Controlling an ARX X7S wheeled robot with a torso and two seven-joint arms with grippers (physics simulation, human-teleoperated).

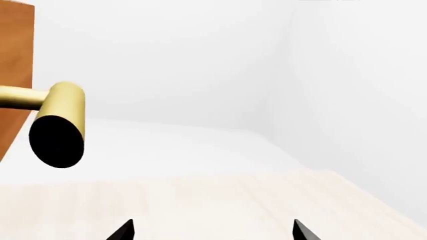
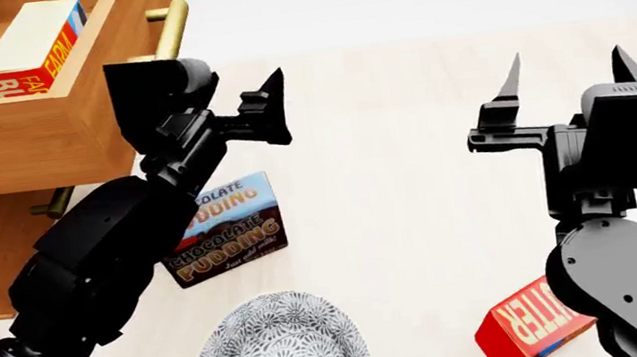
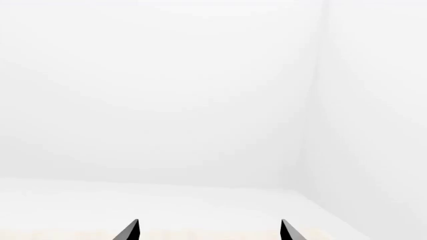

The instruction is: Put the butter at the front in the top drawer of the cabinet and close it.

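Resting in our open top drawer [image 2: 13,132], a red butter [image 2: 30,47] with orange-yellow face, our left gripper [image 2: 269,112] raised beside the brass handle [image 2: 171,29], empty, fingers parted, our right gripper [image 2: 568,73] likewise spread over the table [image 2: 403,178].

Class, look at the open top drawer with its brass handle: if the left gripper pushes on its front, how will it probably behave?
The top drawer looks like a rigid wooden box, so it probably slides in straight rather than flexing. Holding only one butter box, it likely moves easily. The rounded brass handle may let the left gripper slip off.
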